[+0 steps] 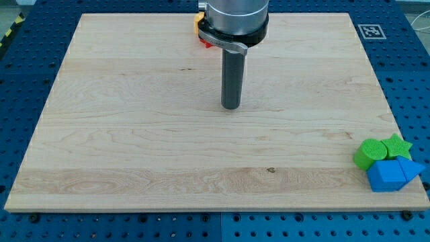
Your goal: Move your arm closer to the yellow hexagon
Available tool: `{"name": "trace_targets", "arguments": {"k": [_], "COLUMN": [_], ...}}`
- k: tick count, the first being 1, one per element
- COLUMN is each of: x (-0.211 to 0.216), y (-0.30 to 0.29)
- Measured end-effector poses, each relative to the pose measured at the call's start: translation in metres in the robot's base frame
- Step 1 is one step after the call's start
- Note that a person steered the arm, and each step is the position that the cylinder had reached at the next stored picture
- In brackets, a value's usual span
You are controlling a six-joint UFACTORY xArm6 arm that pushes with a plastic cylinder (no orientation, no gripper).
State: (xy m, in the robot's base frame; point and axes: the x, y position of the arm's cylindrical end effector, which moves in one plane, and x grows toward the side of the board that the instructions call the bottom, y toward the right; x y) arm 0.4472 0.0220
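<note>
My tip [231, 106] rests on the wooden board [134, 134] a little above the view's middle. A small yellow block [198, 19] and a red block [203, 39] peek out at the view's top, mostly hidden behind the arm's body; their shapes cannot be made out. They lie above and slightly left of my tip, well apart from it.
At the board's bottom right corner sits a cluster: a green cylinder [368, 153], a green star [398, 145], a blue cube [385, 176] and a blue wedge-shaped block [408, 167]. A black-and-white marker tag [371, 31] is at the top right corner.
</note>
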Motion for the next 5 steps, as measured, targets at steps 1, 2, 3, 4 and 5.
{"name": "trace_targets", "arguments": {"k": [1, 2, 3, 4, 5], "x": [-0.016, -0.055, -0.083, -0.12, -0.157], "y": [-0.002, -0.005, 0.022, 0.092, 0.123]}}
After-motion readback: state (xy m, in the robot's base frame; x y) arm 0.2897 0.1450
